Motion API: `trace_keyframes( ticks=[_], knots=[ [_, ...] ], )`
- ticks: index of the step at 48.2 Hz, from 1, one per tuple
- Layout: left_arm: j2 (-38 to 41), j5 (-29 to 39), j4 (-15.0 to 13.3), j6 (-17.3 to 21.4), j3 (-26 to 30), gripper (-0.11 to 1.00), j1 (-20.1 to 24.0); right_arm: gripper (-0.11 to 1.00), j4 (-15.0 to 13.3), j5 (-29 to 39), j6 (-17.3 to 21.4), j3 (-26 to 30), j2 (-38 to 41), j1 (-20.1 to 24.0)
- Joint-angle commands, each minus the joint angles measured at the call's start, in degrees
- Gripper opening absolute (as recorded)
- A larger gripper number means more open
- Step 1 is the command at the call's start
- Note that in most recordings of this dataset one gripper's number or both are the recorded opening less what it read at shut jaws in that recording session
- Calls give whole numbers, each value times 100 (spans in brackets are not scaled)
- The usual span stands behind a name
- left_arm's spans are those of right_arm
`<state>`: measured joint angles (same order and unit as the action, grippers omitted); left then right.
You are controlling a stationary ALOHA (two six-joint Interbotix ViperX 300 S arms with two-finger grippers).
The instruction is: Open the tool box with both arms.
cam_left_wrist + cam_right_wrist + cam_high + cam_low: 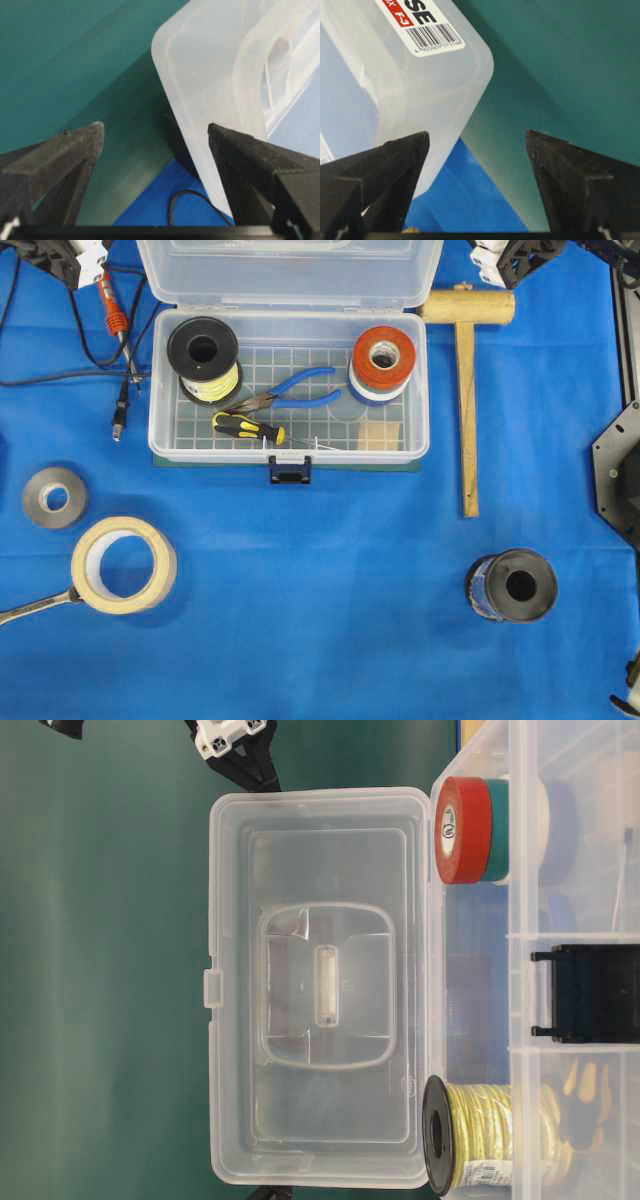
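The tool box (160, 440) stands open on the blue cloth, its clear lid (290, 270) swung up and back and its dark blue latch (289, 471) hanging at the front. My left gripper (75, 255) is open at the back left; in its wrist view the left gripper (156, 127) has the lid's corner (200, 75) just ahead of its right finger, with nothing held. My right gripper (500, 255) is open at the back right. In its own view the right gripper (476, 134) is empty, with the lid's labelled corner (420, 75) beyond its left finger.
Inside the box lie a yellow wire spool (204, 360), blue-handled pliers (295, 390), a screwdriver (247, 427) and stacked tape rolls (383, 362). A wooden mallet (467, 360) lies to the right, a black spool (512, 585) front right, masking tape (124, 564), grey roll (54, 497) and cables (120, 340) left.
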<state>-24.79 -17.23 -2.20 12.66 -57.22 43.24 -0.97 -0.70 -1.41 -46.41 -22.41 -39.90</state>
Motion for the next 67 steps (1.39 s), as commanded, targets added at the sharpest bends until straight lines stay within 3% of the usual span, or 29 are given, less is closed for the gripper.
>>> trace_keyframes(
  ticks=[1,11,26,46,57,67],
  knots=[
    [-26,-35,26,9,167,85,-70,82,0,-79,9,211,44,97],
    [-35,-35,26,18,167,85,-26,82,-9,-35,18,193,26,70],
    [-237,360,26,18,26,85,404,82,0,211,62,-70,-308,-132],
    [-1362,958,26,-9,-598,85,413,82,26,606,141,-712,-1327,-132],
    [-2021,1292,26,-158,-791,85,-141,82,114,729,149,-765,-1406,237],
    [-2312,1573,26,-255,-914,85,-1310,82,202,800,202,-800,-1415,1230]
  ],
)
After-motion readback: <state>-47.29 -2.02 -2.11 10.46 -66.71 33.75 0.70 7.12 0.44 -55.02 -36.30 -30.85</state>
